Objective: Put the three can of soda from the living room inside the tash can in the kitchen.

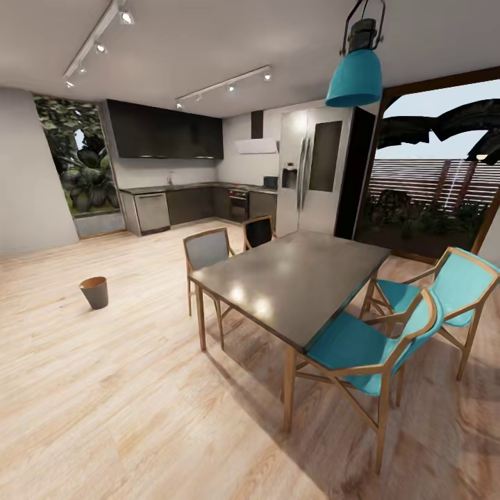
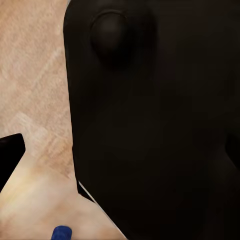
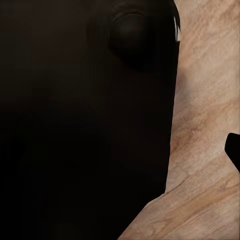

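Only the left wrist view lets me judge its gripper: each looks past a large black body of the robot down onto the wood floor, and black fingertips show at the side edges, wide apart in the left view, so the left gripper is open; whether the right is released, clenched or carrying a can I cannot tell. A small blue tip shows at the edge of the left wrist view — what it belongs to is unclear.

From the head view the robot stands in the kitchen, facing the grey dining table. The tash can sits upright on the open floor well to the left of that table, short of the dark cabinets beyond it. No soda can is visible in the head view.

My reading is a travel step — the base is on its way. If nothing is in hand, the next move calls for turning toward the living room to fetch a can; otherwise, driving left of the table up to the bin.
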